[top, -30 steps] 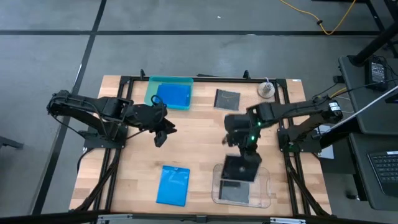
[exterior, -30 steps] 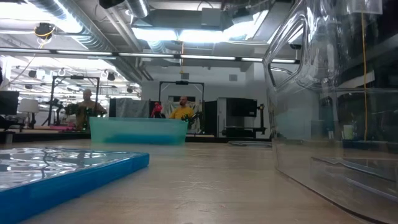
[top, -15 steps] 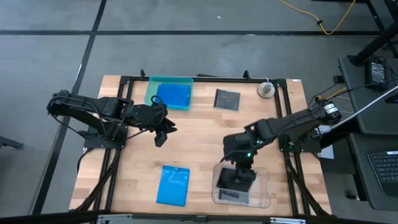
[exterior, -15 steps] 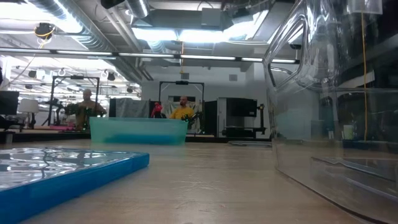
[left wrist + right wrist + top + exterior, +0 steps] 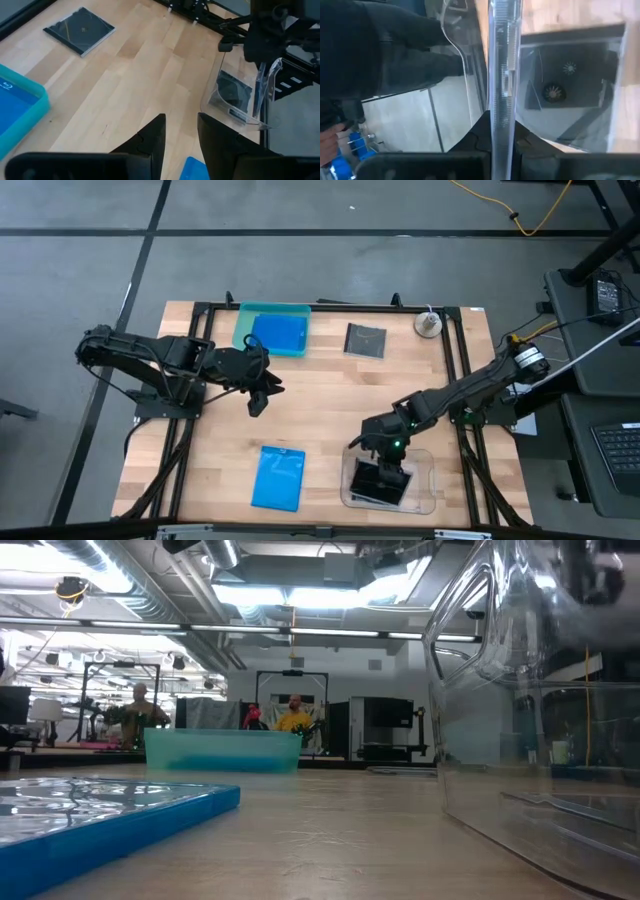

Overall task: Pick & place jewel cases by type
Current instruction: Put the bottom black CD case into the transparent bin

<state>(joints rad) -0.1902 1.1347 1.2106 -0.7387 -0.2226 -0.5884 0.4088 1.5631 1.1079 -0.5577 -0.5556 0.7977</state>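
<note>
- High view, looking straight down: a pale wooden bench (image 5: 320, 420) inside a black frame, with one dark arm coming in from each side.
- The right tool (image 5: 384, 470) reaches down into the clear tray (image 5: 428, 498) at the bench's near right corner.
- In the right wrist view, the right tool's two fingers (image 5: 479, 131) are clenched on the edge of a clear square case (image 5: 501, 75), seen edge-on and standing upright between them.
- Beyond that held case, a dark square case (image 5: 570, 95) showing a disc lies flat on the tray floor.
- In the left wrist view the same tray stands at the far side of the bench, with a dark case inside it and the right arm reaching down over it.
- The left tool (image 5: 258, 392) hovers above bare wood left of the bench's middle. Its fingers (image 5: 155, 137) are released, with a gap between them and nothing held.
- A teal tray (image 5: 243, 320) sits at the far edge, left of centre, with a blue case (image 5: 278, 335) lying flat inside it.
- A second blue case (image 5: 279, 477) lies flat on the bench near the front edge, left of the clear tray and well apart from it.
- Another dark square case (image 5: 365, 340) lies flat on the bench near the far edge, just right of the teal tray.
- A small round grey object (image 5: 428, 325) sits near the far right corner.
- Low view: the near blue case fills the left foreground, the teal tray sits farther back, and the clear tray wall rises on the right. People stand far off in the room behind.
</note>
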